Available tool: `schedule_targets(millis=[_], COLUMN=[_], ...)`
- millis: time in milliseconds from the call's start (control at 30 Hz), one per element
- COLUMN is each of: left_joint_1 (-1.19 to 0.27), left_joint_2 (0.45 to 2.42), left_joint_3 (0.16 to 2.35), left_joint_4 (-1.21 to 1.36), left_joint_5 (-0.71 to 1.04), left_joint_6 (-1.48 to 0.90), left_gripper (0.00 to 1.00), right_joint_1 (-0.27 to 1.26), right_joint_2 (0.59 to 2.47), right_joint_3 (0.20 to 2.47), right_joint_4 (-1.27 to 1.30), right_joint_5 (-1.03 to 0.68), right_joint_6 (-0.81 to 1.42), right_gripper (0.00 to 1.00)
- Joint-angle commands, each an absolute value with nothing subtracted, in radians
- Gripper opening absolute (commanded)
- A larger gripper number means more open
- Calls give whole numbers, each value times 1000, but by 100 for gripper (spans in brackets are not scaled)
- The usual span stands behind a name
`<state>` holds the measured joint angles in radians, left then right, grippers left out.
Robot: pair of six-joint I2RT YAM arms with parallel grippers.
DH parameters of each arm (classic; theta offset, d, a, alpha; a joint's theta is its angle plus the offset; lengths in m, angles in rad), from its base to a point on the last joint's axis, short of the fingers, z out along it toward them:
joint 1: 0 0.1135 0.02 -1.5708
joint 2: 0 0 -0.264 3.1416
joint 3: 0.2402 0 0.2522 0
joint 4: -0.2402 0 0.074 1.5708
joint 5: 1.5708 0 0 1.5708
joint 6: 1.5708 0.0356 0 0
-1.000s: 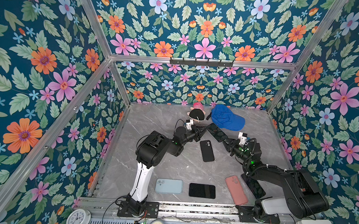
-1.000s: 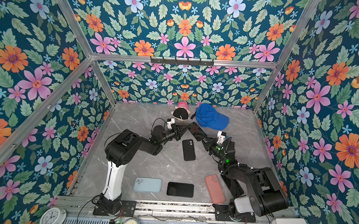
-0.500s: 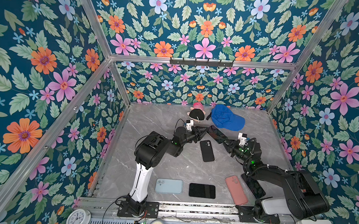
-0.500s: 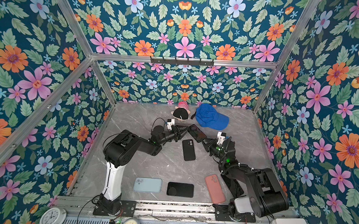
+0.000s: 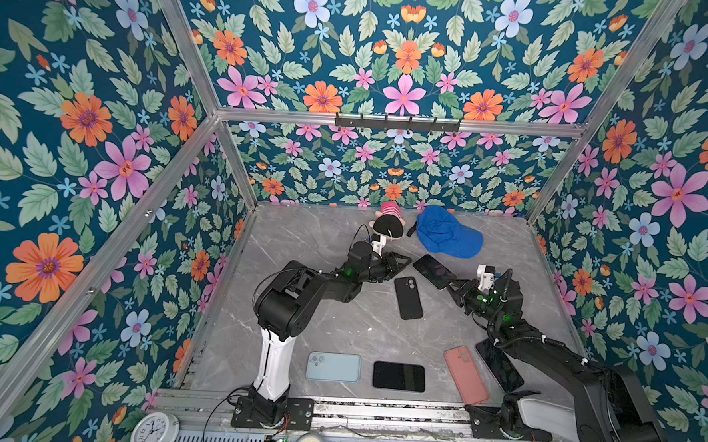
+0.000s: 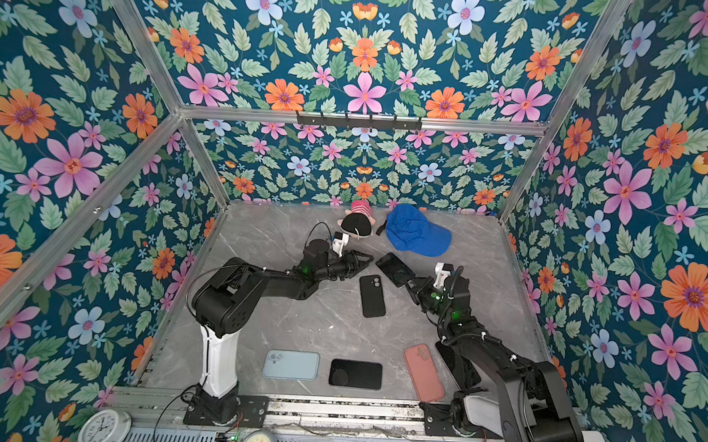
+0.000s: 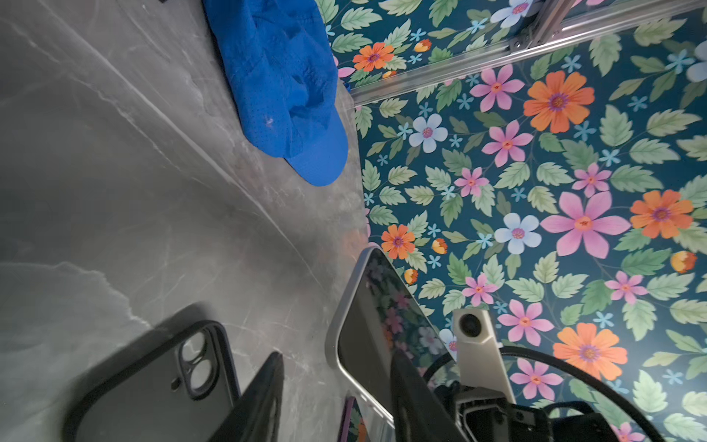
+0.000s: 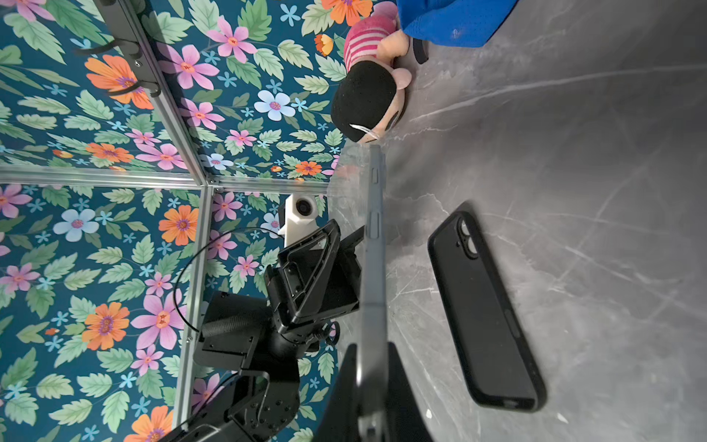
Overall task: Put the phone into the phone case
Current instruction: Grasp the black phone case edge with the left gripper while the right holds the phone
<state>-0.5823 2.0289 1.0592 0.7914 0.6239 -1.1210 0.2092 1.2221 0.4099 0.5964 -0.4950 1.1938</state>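
The grey tabletop [image 5: 322, 245] was the biggest thing; two black robot arms reached over it from the near edge. A blue cap [image 5: 447, 235] lay by the far edge, and a little doll [image 5: 389, 224] lay just beside it.

Near the near edge sat a light blue phone [image 5: 333, 366], a black phone [image 5: 398, 376] and a pink case [image 5: 465, 375]; nobody was touching them.

The black phone case [image 5: 409, 297] lay flat near the middle of the tabletop; it was empty, and its hollow side seemed to face up.

The phone [image 5: 433, 271] was up in the air, tilted, just past the case toward the far edge. The right pincer [image 5: 452, 283] was squeezed tight on one end of it; the right wrist view showed the phone [image 8: 373, 248] edge-on between the two fingers.

The left pincer [image 5: 398, 261] was close to the other end of the phone; its fingers [image 7: 264, 398] stood apart and held nothing.

So the job looked about half done; the phone was picked up, but it was not in the case yet. I think the phone had to be lined up over the case, laid down flat and pushed in until it sat snug.
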Motion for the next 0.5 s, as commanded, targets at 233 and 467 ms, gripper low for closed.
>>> schedule_targets(millis=[233,467], left_joint_1=[-582,-615], left_joint_2=[2009,2065], left_joint_3=[1344,1508], left_joint_4=[-58,-309], left_joint_5=[504,344], left_joint_6=[-470,-237], left_gripper=[48,47], right_joint_1=[157,145], right_joint_2=[1102,1065], right_joint_3=[441,435], right_joint_4=[307,259], right_joint_5=[-509,-511], right_joint_6=[1049,1011], right_gripper=[0,0])
